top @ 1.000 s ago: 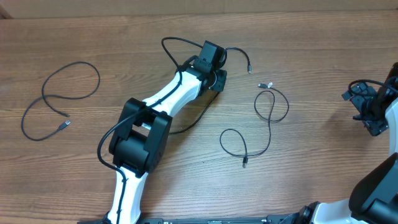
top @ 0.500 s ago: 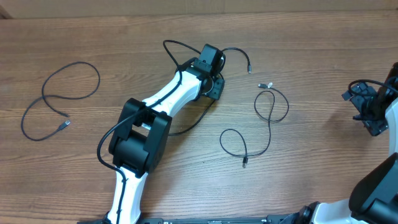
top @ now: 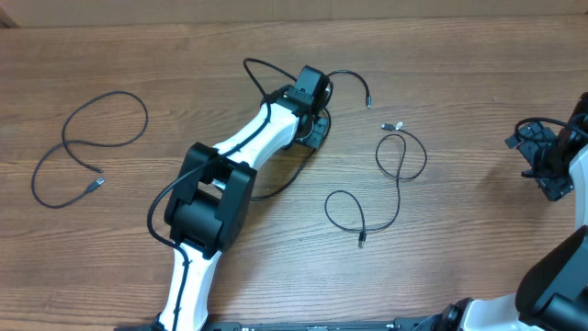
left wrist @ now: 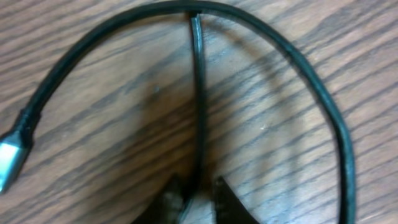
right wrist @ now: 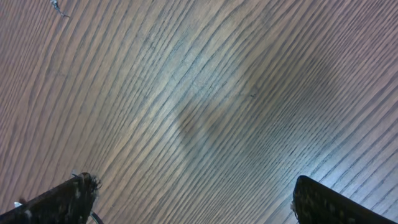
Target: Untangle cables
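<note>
Three thin black cables lie on the wooden table. One cable [top: 101, 129] curls at the far left. Another cable [top: 400, 175] loops right of centre, its silver plug [top: 392, 125] at the top. The third cable [top: 262, 66] runs under my left gripper [top: 317, 118] and ends in a plug [top: 368, 103]. In the left wrist view a straight strand of this cable [left wrist: 199, 93] passes between the nearly closed tips of the left gripper [left wrist: 198, 194], with its loop [left wrist: 292, 59] arching above and a metal connector [left wrist: 9, 163] at the left. My right gripper [right wrist: 193, 199] stands wide open over bare wood.
The left arm [top: 230, 156] stretches diagonally across the middle of the table [top: 459, 55]. A dark cord [top: 276, 188] trails from under it. The right gripper [top: 544, 161] sits by the right edge, away from all the cables.
The left gripper's jaws have narrowed around the cable strand, and the cable's loop near it has shifted slightly. The right arm has not moved.
</note>
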Controlling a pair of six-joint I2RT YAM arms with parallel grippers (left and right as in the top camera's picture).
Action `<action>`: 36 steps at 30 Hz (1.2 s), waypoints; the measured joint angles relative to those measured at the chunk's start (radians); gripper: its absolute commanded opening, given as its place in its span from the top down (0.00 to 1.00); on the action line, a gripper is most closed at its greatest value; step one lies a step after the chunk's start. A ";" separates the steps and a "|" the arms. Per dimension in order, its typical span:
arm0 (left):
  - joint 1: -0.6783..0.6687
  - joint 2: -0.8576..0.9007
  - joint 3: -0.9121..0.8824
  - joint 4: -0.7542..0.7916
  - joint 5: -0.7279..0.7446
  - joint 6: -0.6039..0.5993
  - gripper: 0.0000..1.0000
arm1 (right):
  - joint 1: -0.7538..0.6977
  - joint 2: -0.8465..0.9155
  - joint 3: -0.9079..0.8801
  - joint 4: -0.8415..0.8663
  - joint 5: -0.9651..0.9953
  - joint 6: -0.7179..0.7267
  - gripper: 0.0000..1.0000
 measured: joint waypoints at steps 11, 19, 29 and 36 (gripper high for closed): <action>0.019 -0.002 0.043 -0.363 0.008 0.004 0.96 | 0.000 0.000 0.000 0.000 0.000 0.000 0.00; 0.081 0.001 0.037 -0.524 0.084 0.004 0.88 | 0.000 0.000 0.000 0.000 0.000 0.000 0.00; 0.215 0.059 0.149 -0.694 0.147 0.009 0.80 | 0.000 0.000 0.000 0.000 0.000 0.001 0.00; 0.229 0.061 0.240 -0.768 0.171 0.077 0.53 | 0.000 0.000 0.000 0.000 0.000 0.000 0.00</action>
